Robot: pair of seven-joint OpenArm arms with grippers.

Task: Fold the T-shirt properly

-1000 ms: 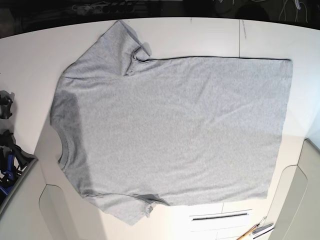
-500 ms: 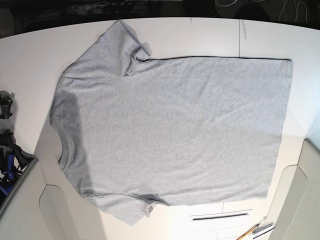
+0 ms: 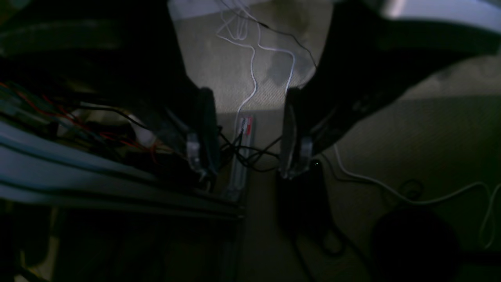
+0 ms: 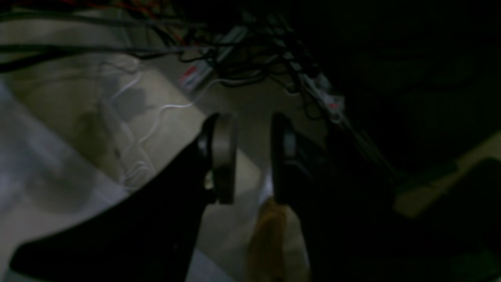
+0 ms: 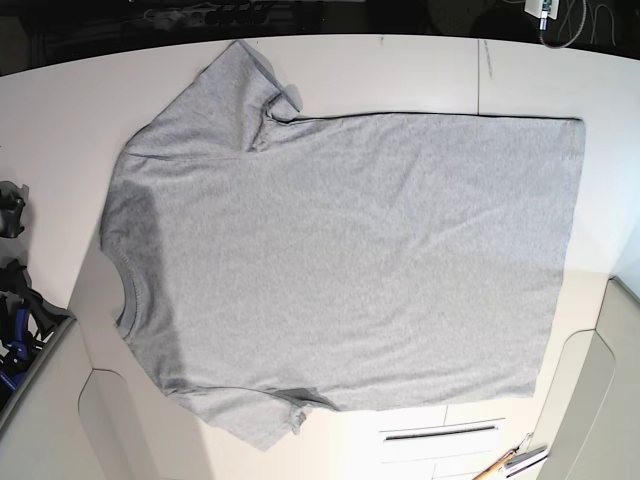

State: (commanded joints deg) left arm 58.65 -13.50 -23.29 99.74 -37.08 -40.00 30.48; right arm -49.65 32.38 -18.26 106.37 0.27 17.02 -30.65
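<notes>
The T-shirt [image 5: 350, 260] lies spread flat on the white table [image 5: 400, 75], plain grey side up. Its collar [image 5: 125, 300] points left and its hem [image 5: 570, 250] lies at the right. One sleeve [image 5: 235, 95] reaches toward the far edge, the other [image 5: 255, 420] toward the near edge. Neither gripper shows in the base view. In the left wrist view my left gripper [image 3: 248, 156] stands open over a dim floor with cables. My right gripper [image 4: 252, 160] is also open, with nothing between its fingers, over floor and cables. The shirt appears in neither wrist view.
A grey bin [image 5: 40, 350] with black and blue items sits at the left edge. A slotted white panel [image 5: 440, 432] and a small tool [image 5: 510, 462] lie below the table's near edge. White cables [image 3: 254, 70] trail across the floor.
The T-shirt has not moved. Beyond the table's far right edge, the white cables have shifted and a small white plug now shows.
</notes>
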